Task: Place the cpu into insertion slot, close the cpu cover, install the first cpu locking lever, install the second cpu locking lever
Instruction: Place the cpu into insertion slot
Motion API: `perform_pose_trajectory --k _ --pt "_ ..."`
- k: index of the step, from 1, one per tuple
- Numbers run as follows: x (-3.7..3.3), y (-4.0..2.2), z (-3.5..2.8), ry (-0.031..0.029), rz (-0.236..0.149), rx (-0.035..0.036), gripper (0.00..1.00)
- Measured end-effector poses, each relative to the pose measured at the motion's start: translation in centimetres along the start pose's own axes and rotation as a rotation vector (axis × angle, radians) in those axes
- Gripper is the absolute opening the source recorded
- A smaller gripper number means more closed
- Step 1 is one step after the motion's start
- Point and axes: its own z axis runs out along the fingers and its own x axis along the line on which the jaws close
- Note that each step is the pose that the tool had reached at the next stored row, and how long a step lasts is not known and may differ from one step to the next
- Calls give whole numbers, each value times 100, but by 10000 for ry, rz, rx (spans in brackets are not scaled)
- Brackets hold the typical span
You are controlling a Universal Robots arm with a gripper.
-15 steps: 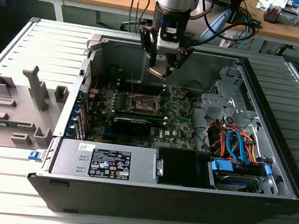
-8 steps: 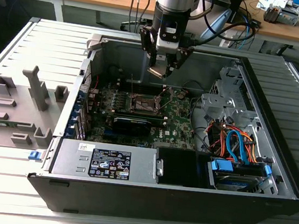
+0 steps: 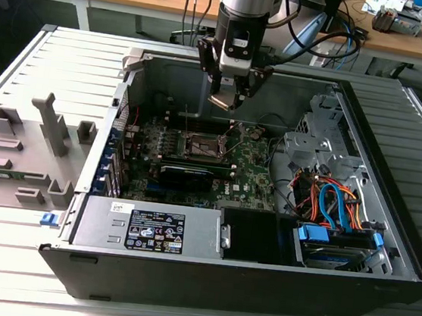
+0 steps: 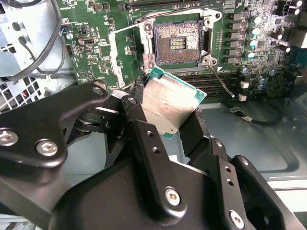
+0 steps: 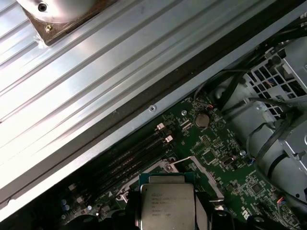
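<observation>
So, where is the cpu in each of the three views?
Exterior view: cpu in the gripper, above the motherboard.
Second wrist view: cpu held tilted, close to the empty insertion slot.
First wrist view: cpu silver top facing the camera, over the motherboard.
Shared landmark: the green motherboard.

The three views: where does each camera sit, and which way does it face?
Exterior view: off the arm, above the open case, looking down into it; wrist and gripper show.
Second wrist view: behind the gripper, looking past its fingers and the held cpu at the slot.
First wrist view: on the wrist, looking over the cpu and board; finger parts flank the cpu.
Both wrist views share the cpu and board.
</observation>
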Motion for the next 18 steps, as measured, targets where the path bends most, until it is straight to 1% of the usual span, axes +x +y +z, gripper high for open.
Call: perform_pose_trajectory --k 18 --pt "0 0 7 -20 352 2 55"
